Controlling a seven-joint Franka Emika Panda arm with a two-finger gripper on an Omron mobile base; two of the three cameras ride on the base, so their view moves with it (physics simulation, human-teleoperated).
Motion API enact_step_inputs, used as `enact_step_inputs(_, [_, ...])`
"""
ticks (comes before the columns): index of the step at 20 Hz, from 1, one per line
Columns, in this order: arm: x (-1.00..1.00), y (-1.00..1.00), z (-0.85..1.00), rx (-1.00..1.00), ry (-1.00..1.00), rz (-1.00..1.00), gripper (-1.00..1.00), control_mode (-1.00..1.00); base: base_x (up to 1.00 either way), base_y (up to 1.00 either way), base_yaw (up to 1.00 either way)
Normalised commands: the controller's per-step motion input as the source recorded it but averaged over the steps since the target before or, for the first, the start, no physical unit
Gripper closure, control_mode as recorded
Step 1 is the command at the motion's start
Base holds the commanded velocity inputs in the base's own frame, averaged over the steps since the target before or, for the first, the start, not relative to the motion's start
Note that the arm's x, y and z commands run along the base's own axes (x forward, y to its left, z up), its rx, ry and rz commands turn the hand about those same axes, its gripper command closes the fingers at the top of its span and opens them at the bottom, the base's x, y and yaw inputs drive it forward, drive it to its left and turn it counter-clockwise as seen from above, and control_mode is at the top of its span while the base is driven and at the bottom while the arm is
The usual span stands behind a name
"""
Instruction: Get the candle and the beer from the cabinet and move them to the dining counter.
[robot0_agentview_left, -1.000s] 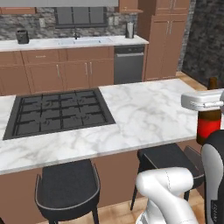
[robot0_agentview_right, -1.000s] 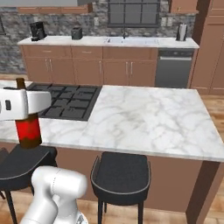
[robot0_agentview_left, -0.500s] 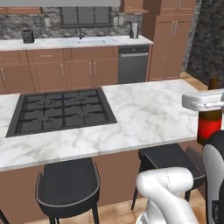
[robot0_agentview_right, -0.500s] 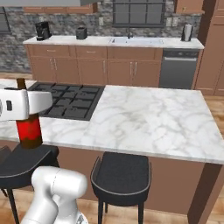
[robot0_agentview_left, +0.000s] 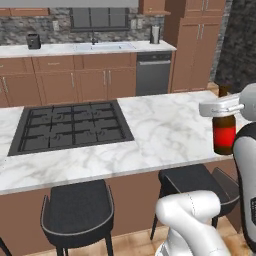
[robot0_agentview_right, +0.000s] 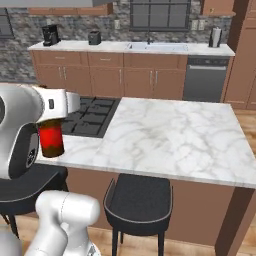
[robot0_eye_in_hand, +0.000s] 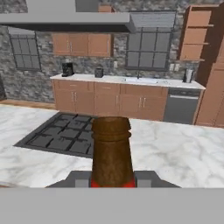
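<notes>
One beer (robot0_agentview_left: 224, 131) stays gripped; the whole view has apparently shifted.

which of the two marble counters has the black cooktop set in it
The dining counter, the near island with stools under its edge beside the held beer. The far marble counter along the stone wall has a sink instead.

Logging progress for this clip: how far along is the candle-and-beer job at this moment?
Done: the beer is out of the cabinet. In hand: the gripper holds it by the upper body, jaws closed on it, at the near edge of the dining counter. Left: setting it down, and placing a candle; none sits on the counter.
</notes>
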Motion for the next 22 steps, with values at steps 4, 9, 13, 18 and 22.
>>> enact_step_inputs(4, [1.00, -0.13, -0.37, 0.01, 0.08, 0.40, 1.00, -1.00, 0.00, 0.00, 0.00])
enact_step_inputs(9, [1.00, 0.02, -0.58, 0.00, 0.14, 0.35, 1.00, -1.00, 0.00, 0.00, 0.00])
enact_step_inputs(13, [0.98, 0.00, -0.70, 0.00, 0.14, 0.30, 1.00, -1.00, 0.00, 0.00, 0.00])
enact_step_inputs(18, [1.00, 0.06, -0.70, 0.00, 0.15, 0.26, 1.00, -1.00, 0.00, 0.00, 0.00])
enact_step_inputs(22, [0.84, 0.00, -0.57, 0.09, 0.08, 0.20, 1.00, -1.00, 0.00, 0.00, 0.00])
